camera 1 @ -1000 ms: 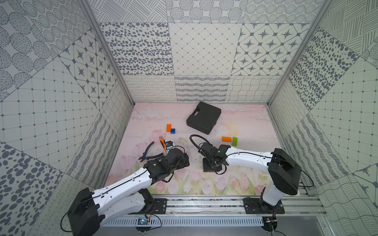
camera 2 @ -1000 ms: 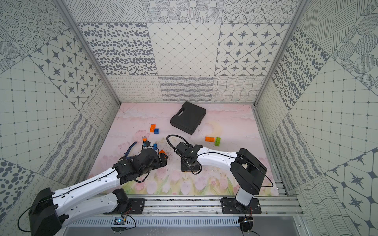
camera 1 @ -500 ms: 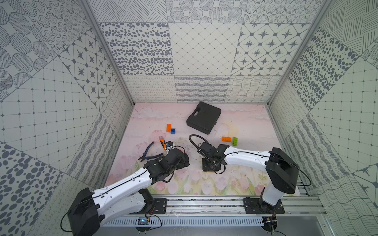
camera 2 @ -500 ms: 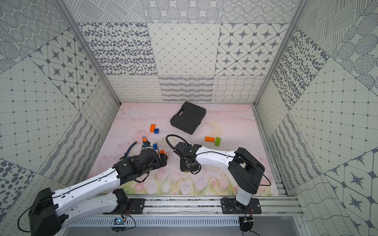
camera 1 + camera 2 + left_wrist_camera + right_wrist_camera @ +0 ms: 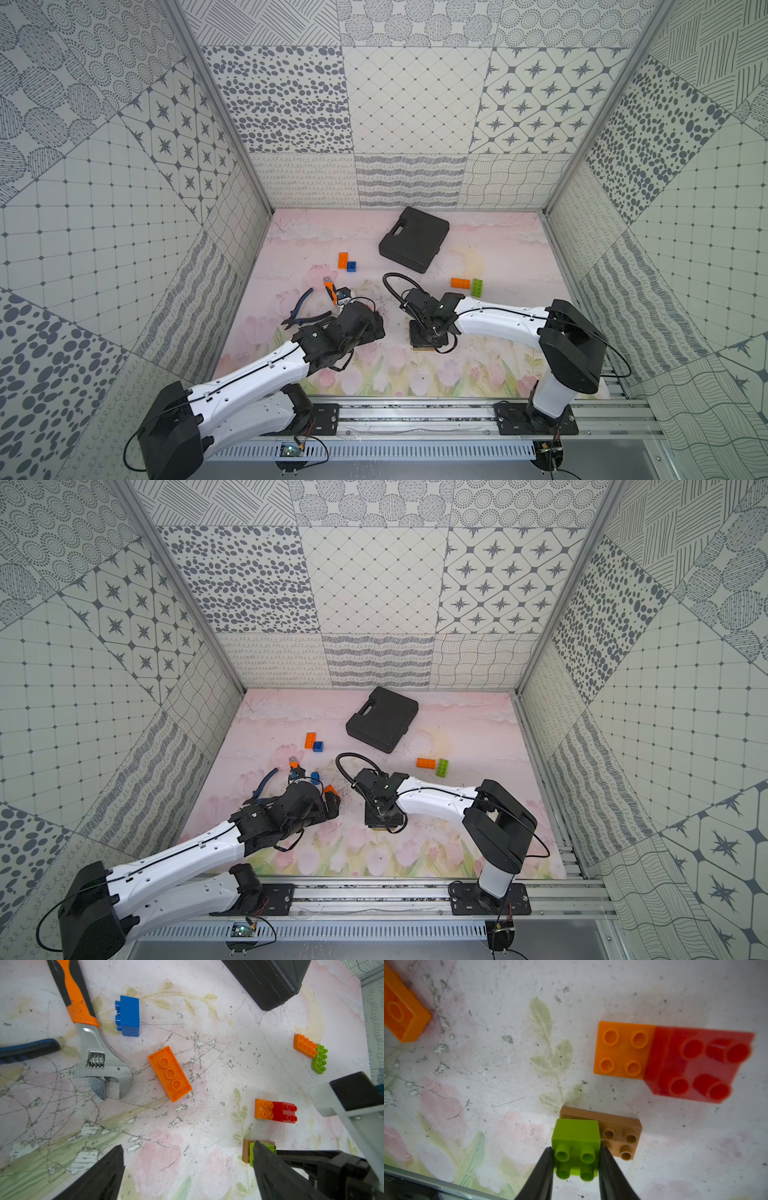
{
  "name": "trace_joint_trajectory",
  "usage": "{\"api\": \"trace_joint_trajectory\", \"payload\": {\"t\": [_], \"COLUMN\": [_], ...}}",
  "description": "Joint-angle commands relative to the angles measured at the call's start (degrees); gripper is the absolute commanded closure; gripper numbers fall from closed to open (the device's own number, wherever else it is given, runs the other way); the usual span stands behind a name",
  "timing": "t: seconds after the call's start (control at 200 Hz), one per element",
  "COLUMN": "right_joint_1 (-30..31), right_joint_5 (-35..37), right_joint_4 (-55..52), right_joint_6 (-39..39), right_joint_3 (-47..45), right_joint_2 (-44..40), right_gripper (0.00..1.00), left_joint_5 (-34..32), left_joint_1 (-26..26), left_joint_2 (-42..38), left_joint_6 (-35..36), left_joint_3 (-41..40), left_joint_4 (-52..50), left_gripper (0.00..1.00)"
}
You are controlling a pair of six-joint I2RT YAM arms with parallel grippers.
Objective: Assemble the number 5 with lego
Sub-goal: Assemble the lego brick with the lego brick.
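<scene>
Over the brown brick (image 5: pixel 623 1138), your right arm (image 5: pixel 498 324) reaches low and your right tool (image 5: pixel 576 1148) clamps the green brick (image 5: pixel 576 1132) atop one end; your left tool (image 5: pixel 188 1145) hangs wide open.

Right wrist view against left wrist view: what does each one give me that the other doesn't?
Only the right wrist view: the right end effector closed on the sides of the green square brick, over one end of the brown brick. Only the left wrist view: the open left end effector, wrench, blue brick, black case, long orange-and-green pair. Both: the upside-down orange brick, the orange-red pair, and, mostly hidden in the left wrist view, the green and brown bricks.
</scene>
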Motion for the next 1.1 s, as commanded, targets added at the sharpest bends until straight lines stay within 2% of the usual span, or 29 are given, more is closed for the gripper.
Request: {"api": "trace_joint_trajectory", "payload": {"t": [0.0, 0.075, 0.145, 0.43, 0.785, 1.096], "right_joint_1": [0.4, 0.4, 0.5, 0.8, 1.4, 1.3], "right_joint_5": [0.3, 0.3, 1.1, 4.3, 3.2, 2.3], "right_joint_4": [-1.4, -2.2, -3.1, -7.4, -3.5, -0.8], "right_joint_6": [0.3, 0.2, 0.6, -0.2, 0.1, 0.6], "right_joint_3": [0.9, 1.2, 1.4, 1.5, -2.5, -4.8], "right_joint_2": [3.3, 4.6, 5.3, 8.6, 14.3, 16.1], "right_gripper": [0.67, 0.73, 0.75, 0.74, 0.78, 0.79], "left_joint_5": [-0.4, -0.4, -0.7, -1.5, -4.6, -4.4], "left_joint_1": [0.9, 0.9, 0.9, 0.9, 0.9, 0.9], "left_joint_2": [0.3, 0.4, 0.5, 0.0, -1.7, -1.5], "left_joint_6": [-0.2, -0.2, -0.4, -0.7, -2.3, -2.4], "left_joint_3": [-0.2, -0.2, -0.1, -0.1, 0.3, 0.7], "left_joint_4": [0.1, 0.1, -0.3, -1.2, -4.9, -5.5], "left_gripper": [0.0, 0.0, 0.0, 0.0, 0.0, 0.0]}}
